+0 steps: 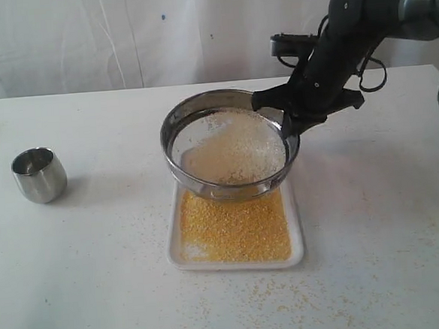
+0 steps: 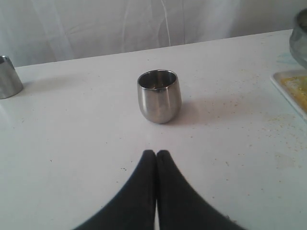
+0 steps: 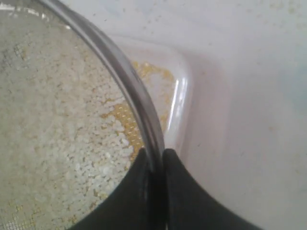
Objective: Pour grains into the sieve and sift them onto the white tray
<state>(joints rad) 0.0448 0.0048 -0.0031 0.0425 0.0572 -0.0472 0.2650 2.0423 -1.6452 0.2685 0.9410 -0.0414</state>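
Note:
The sieve [image 1: 174,137] is a wide steel ring held tilted above the white tray [image 1: 296,234]. My right gripper [image 1: 287,122] is shut on its right rim, one finger inside the band and one outside; the same rim [image 3: 122,72] shows in the right wrist view at the gripper [image 3: 156,153]. Pale coarse grains [image 1: 237,152] lie on the mesh, also visible as grains [image 3: 53,120]. Fine yellow grains [image 1: 235,227] cover the tray, whose corner [image 3: 184,81] shows below the sieve. My left gripper [image 2: 156,153] is shut and empty, high over the table, out of the exterior view.
A small rounded steel cup [image 1: 39,175] stands upright at the left of the table, and the cup [image 2: 159,96] sits just ahead of the left gripper. Another steel cup [image 2: 7,76] shows at the left wrist view's edge. Yellow grains [image 1: 237,302] are scattered around the tray.

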